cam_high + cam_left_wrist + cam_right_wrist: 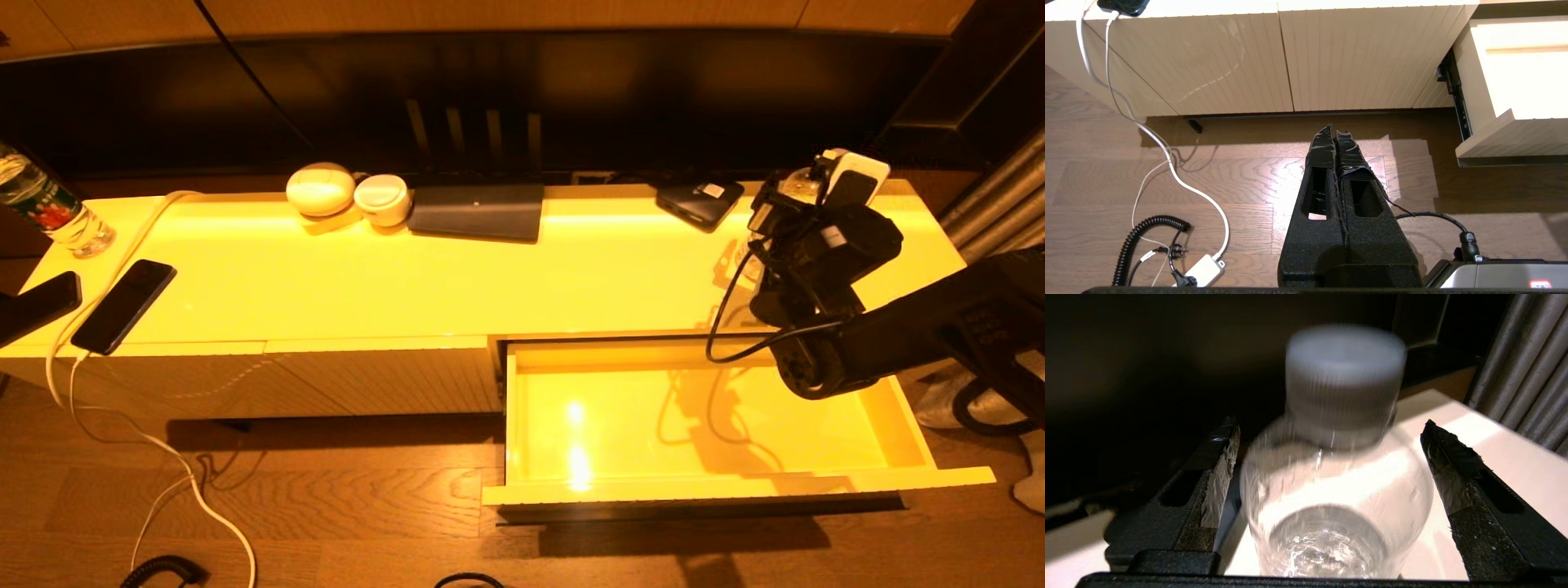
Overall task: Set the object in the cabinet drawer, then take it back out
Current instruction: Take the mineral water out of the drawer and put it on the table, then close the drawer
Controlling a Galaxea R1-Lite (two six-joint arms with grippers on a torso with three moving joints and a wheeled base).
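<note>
The clear water bottle [1337, 490] with its white cap [1345, 375] stands upright on the right end of the pale-yellow cabinet top [490, 278]. My right gripper [1329, 430] is open around its shoulder, one finger on each side and a gap showing beside one of them. In the head view the right wrist [816, 245] hides most of the bottle. Below it, the cabinet drawer [710, 490] is pulled fully out, and its glossy interior holds nothing. My left gripper [1334, 130] is shut on nothing, low above the wooden floor in front of the closed ribbed panels.
A bottle with a green-and-red label [49, 204] stands at the far left of the top. Also there are a black phone [122, 306] on a white cable, two round white items [320, 189], a dark flat pad [478, 211] and a small black device [700, 202]. Cables lie on the floor [1167, 163].
</note>
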